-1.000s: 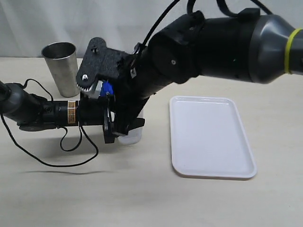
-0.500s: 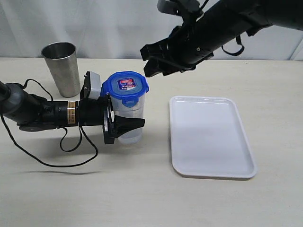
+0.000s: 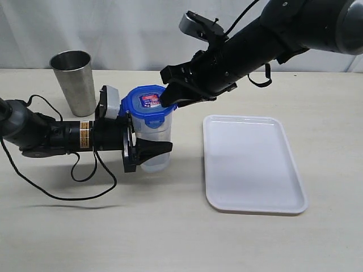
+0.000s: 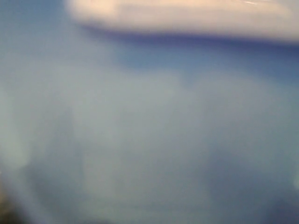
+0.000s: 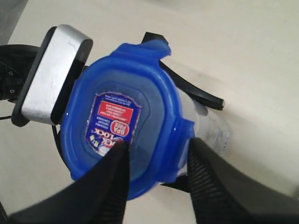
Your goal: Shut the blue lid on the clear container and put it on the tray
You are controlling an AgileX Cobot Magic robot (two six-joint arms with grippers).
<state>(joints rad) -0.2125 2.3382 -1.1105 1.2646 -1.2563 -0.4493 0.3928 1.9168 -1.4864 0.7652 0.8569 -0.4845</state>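
Observation:
The clear container (image 3: 156, 152) stands upright on the table with the blue lid (image 3: 148, 100) sitting on its mouth. My left gripper (image 3: 148, 145) reaches in from the left, its black fingers shut around the container's body. My right gripper (image 3: 168, 98) comes down from the upper right. In the right wrist view its jaws (image 5: 156, 149) stand apart astride one edge of the blue lid (image 5: 126, 116): one finger over the recessed top by the label, the other outside a side flap. The clear container (image 5: 211, 127) shows below the lid. The left wrist view is a pale blue blur.
The white tray (image 3: 252, 164) lies flat to the right of the container, a short gap away. A steel cup (image 3: 74, 80) stands at the back left behind the left arm. A black cable (image 3: 57, 194) loops on the table under that arm.
My right arm lifted off the lid and drew back up to the right, then came down again onto the lid's right edge with narrower jaws. The left arm and container stayed put.

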